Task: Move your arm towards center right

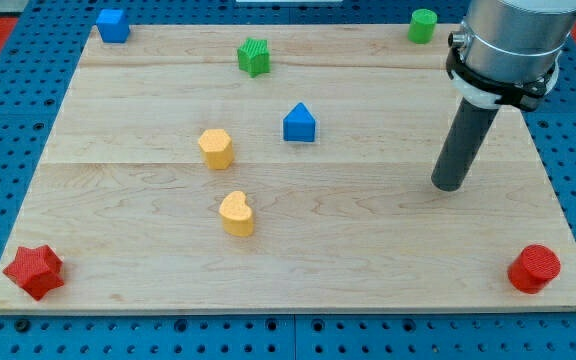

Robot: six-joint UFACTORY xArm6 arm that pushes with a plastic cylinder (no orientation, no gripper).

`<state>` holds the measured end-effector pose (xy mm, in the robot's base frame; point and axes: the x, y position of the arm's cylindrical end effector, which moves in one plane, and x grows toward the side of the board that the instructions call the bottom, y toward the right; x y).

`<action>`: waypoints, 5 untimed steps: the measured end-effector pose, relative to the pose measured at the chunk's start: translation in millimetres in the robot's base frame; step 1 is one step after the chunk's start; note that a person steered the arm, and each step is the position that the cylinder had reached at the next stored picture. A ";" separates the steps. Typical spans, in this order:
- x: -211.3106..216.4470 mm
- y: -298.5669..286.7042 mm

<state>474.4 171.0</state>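
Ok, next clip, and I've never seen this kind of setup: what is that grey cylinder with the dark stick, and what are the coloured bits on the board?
It is a robot arm with no claw: it ends in a dark rod whose tip slides over the wooden board to push blocks. One camera looks down at the board. On it lie a blue cube, green star, green cylinder, blue triangle, two yellow blocks, a red star and a red cylinder. The tip stands at the view's right, touching no block. Nothing is held.
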 end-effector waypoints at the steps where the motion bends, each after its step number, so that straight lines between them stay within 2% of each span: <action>1: 0.0 7.5; 5: 0.0 9.5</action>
<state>474.4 180.5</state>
